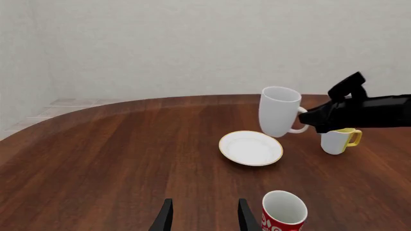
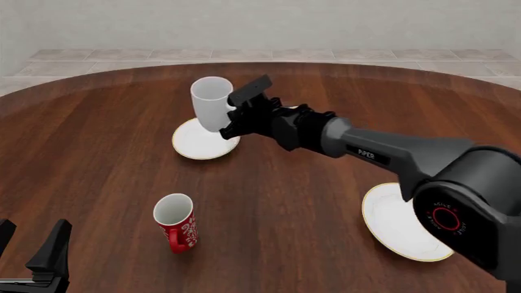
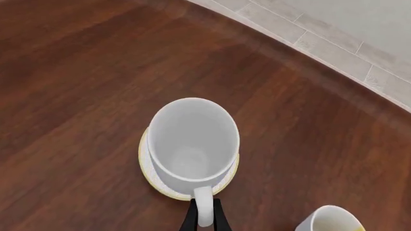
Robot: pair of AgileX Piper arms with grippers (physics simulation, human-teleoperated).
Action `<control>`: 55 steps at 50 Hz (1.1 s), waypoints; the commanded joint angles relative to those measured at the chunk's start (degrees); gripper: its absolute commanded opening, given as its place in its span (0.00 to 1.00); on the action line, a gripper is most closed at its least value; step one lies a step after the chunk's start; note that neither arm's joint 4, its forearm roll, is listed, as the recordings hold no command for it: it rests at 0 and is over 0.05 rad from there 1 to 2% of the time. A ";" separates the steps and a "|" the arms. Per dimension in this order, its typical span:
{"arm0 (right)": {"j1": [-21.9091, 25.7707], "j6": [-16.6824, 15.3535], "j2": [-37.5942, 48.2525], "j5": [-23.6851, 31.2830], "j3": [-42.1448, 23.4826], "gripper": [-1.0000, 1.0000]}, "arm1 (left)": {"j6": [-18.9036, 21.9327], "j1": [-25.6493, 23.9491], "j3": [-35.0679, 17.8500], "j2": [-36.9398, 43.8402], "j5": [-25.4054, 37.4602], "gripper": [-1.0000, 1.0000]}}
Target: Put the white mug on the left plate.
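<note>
Ceramic white mug (image 2: 211, 102): rigid, slick, fragile, prob top-heavy; right gripper (image 3: 204, 217) jaws pinch its handle, held above left plate (image 2: 193, 143). Left gripper (image 1: 202, 215) jaws wide, empty.

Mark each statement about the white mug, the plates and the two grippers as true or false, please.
1. The right gripper holds the white mug by its handle. True.
2. The white mug already stands on the left plate. False: it hangs above the plate, slightly tilted.
3. The left gripper is shut on the red patterned mug. False: it is open and holds nothing.
4. The larger plate carries no mug. True.
</note>
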 commanded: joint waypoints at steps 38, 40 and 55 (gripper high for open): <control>-0.26 1.11 8.42 3.94 -11.51 0.00 | 0.00 0.00 0.00 0.00 0.00 1.00; -0.31 1.17 8.69 4.20 -12.06 0.00 | 0.00 0.00 0.00 0.00 0.00 1.00; 0.21 1.64 11.49 5.89 -16.05 0.00 | 0.00 0.00 0.00 0.00 0.00 1.00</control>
